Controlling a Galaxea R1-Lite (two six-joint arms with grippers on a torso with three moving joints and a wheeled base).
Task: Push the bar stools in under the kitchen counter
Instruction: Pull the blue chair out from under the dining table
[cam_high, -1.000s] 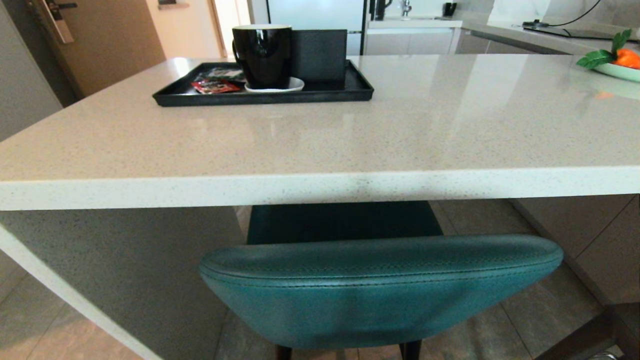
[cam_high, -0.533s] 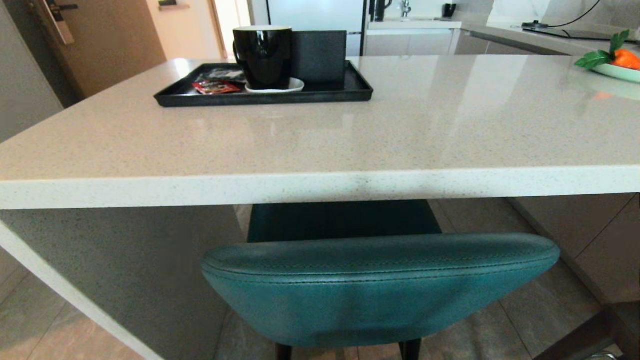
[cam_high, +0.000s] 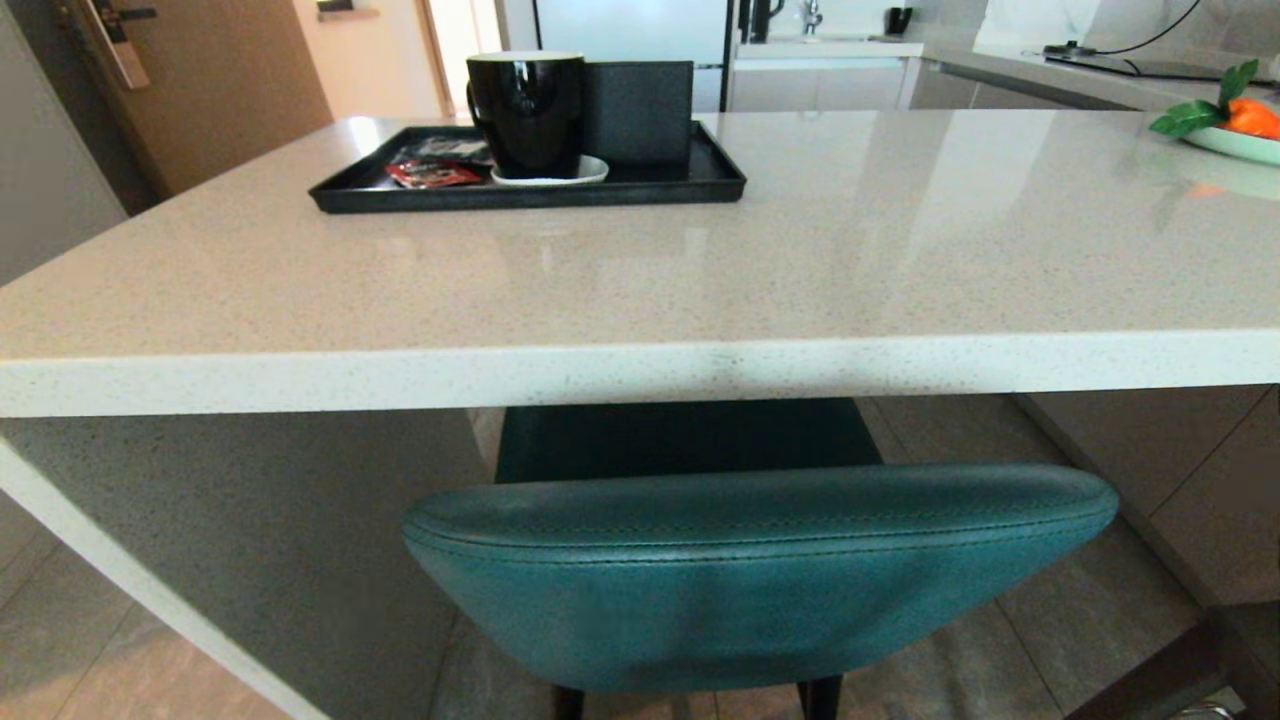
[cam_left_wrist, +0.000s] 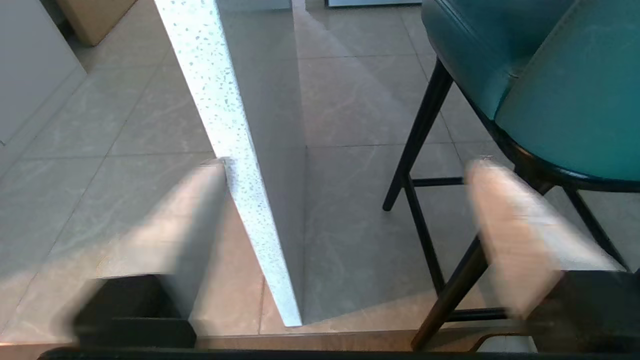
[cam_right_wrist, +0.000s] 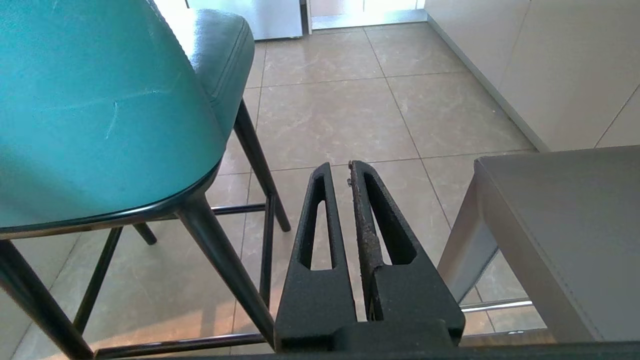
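From our head camera we see the teal bar stool (cam_high: 760, 570) with its seat tucked beneath the thick edge of the stone table (cam_high: 640, 290), its padded back just outside that edge. A black tray (cam_high: 530, 185) with a black mug (cam_high: 527, 110) sits on the table's far left.

At our left wrist, the left tool (cam_left_wrist: 345, 220) hangs over the tiled floor (cam_left_wrist: 350, 100) with its fingers (cam_left_wrist: 500, 230) spread wide, holding nothing; the table's speckled side panel (cam_left_wrist: 235, 150) lies between them and the stool's black legs are near one finger.

At our right wrist, the right tool (cam_right_wrist: 340, 172) has its fingers together and empty, between the teal stool and a grey leather stool (cam_right_wrist: 565, 235).
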